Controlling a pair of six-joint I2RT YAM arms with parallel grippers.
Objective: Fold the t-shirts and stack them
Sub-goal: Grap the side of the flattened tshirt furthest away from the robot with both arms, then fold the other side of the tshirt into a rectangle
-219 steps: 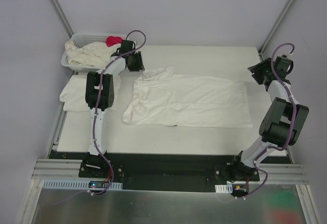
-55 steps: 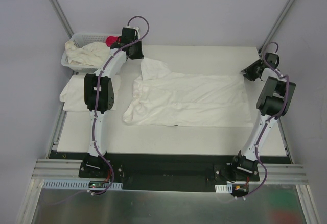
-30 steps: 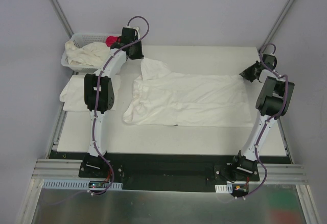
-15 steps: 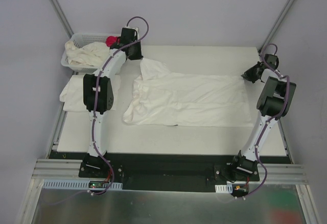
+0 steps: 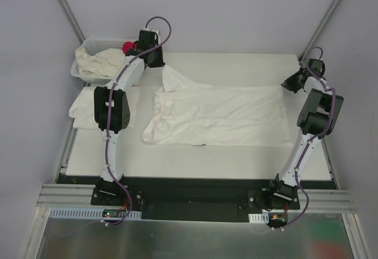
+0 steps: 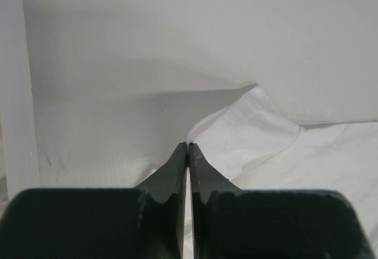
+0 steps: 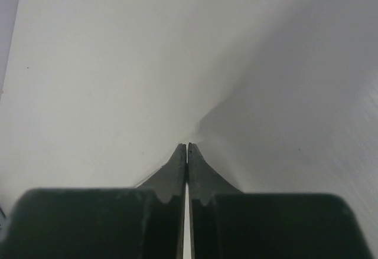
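Observation:
A white t-shirt (image 5: 224, 114) lies spread across the middle of the table (image 5: 236, 64), its length running left to right. My left gripper (image 5: 160, 65) is shut on the shirt's far left corner, which rises in a peak toward it. In the left wrist view the jaws (image 6: 188, 146) are pressed together with white cloth (image 6: 277, 153) in the slit and trailing off to the right. My right gripper (image 5: 288, 86) is shut on the far right corner; the right wrist view shows the fabric (image 7: 254, 147) drawn up to the closed tips (image 7: 187, 146).
A white lattice basket (image 5: 88, 45) at the far left corner holds crumpled cream shirts (image 5: 103, 61) and a pink-red cloth (image 5: 130, 46). A folded white shirt (image 5: 82, 107) lies at the table's left edge. Grey walls and slanted frame posts close in the back.
Earlier both grippers hung off the shirt; now each pinches a far corner. Over the last second both drifted slightly back and outward, pulling the far edge straighter.

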